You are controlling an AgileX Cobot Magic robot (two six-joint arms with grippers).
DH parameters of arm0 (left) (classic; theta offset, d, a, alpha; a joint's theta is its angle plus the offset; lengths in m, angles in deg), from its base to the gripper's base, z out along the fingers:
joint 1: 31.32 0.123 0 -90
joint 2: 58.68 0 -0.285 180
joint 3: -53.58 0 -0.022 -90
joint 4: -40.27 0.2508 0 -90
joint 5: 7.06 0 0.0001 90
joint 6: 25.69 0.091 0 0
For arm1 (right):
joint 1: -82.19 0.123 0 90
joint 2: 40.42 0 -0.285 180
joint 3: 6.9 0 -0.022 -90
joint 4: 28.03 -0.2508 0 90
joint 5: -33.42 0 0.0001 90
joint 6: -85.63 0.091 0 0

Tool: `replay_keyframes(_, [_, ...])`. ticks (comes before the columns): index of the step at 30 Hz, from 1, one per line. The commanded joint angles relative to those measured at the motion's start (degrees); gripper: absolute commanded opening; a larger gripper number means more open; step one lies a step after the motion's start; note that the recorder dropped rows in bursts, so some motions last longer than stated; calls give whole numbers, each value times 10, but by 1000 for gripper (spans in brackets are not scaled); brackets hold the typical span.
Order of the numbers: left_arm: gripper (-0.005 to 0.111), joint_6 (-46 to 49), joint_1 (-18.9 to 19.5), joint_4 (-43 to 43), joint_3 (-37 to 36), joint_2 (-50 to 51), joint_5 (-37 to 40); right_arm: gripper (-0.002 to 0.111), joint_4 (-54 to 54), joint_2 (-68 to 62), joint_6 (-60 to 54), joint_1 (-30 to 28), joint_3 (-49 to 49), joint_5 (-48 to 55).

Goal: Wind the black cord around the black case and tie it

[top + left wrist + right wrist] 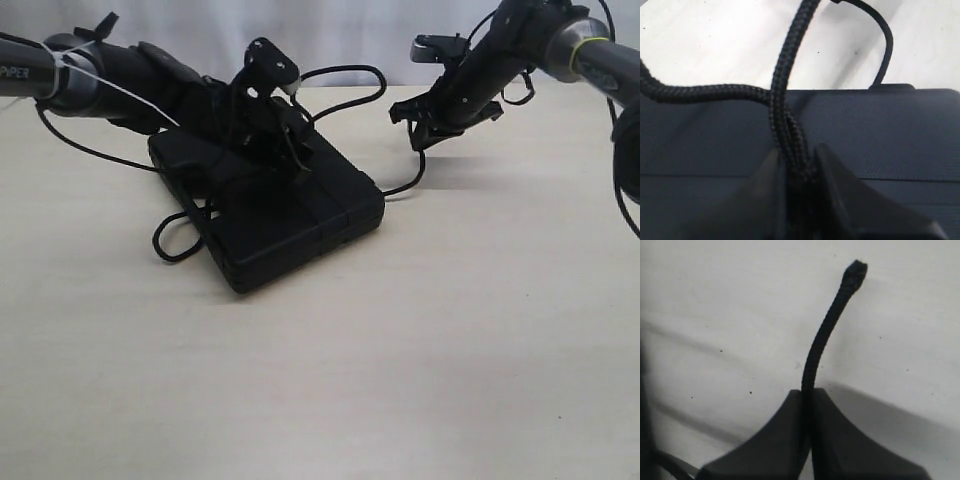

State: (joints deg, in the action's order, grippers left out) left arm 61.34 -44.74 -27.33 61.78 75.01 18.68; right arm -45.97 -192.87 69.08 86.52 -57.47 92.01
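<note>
Matte black case [300, 225] lies flat on the bench [450, 350], one corner toward the camera, with the braided black cord [345, 68] looping around it. In the left wrist view, the left pincer [800, 170] clamps a doubled cord strand over the case. In the right wrist view, the right pincer [807, 407] grips the cord's end, its knobbed tip pointing straight away.

Your left arm [100, 75] reaches in low from the left, and your left gripper [796, 156] tilts downward, jaws pinched tight on the black cord [782, 90]. Your right arm [575, 45] slopes down from the upper right; your right gripper [808, 396] hangs raised, jaws closed on the same cord near its tip
</note>
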Motion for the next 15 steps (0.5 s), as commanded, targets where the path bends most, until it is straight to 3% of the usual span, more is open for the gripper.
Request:
replay_keyframes(1, [0, 18, 46, -75, -1, -7, 91, 4, -94, 41, -123, -5, 74, -57])
replay_keyframes(5, [0, 33, 90, -121, -1, -7, 223, 4, -220, 104, -286, -5, 200, -148])
replay_keyframes(10, [0, 25, 95, -111, -1, -6, 239, 4, -402, 182, -578, -5, 336, -179])
replay_keyframes(12, [0, 25, 94, -111, -1, -6, 254, 4, -538, 232, -785, -5, 431, -182])
replay_keyframes(15, [0, 25, 95, -108, -1, -6, 272, 4, -557, 269, -894, -5, 488, -179])
